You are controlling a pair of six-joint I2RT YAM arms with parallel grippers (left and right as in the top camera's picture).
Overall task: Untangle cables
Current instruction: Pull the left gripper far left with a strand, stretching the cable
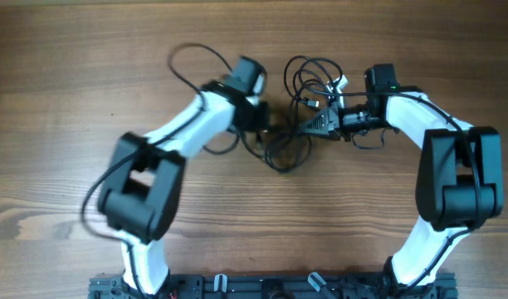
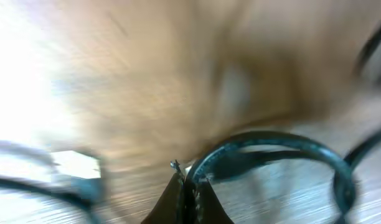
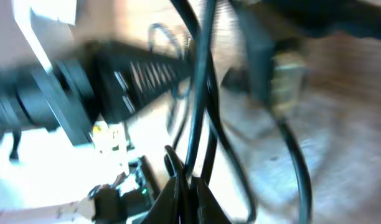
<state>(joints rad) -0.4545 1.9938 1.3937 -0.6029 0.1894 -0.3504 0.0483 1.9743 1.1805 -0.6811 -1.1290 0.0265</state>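
Observation:
The cables (image 1: 302, 100) lie as a bunch of thin black loops at the table's far middle, with a small white plug (image 1: 341, 81) at the upper right. My left gripper (image 1: 271, 119) reaches in from the left and my right gripper (image 1: 319, 124) from the right, the bunch between them. In the blurred left wrist view the left gripper (image 2: 187, 182) is shut, and a dark cable (image 2: 271, 140) arcs away from its tip. In the right wrist view the right gripper (image 3: 187, 182) is shut on black cable strands (image 3: 200, 93) that run upward.
The wooden table (image 1: 71, 124) spreads bare to the left and right of the arms. Each arm's own thicker wire loops out beside it, one on the left (image 1: 192, 54) and one on the right (image 1: 372, 143). The arm bases sit on a rail (image 1: 262, 286) at the near edge.

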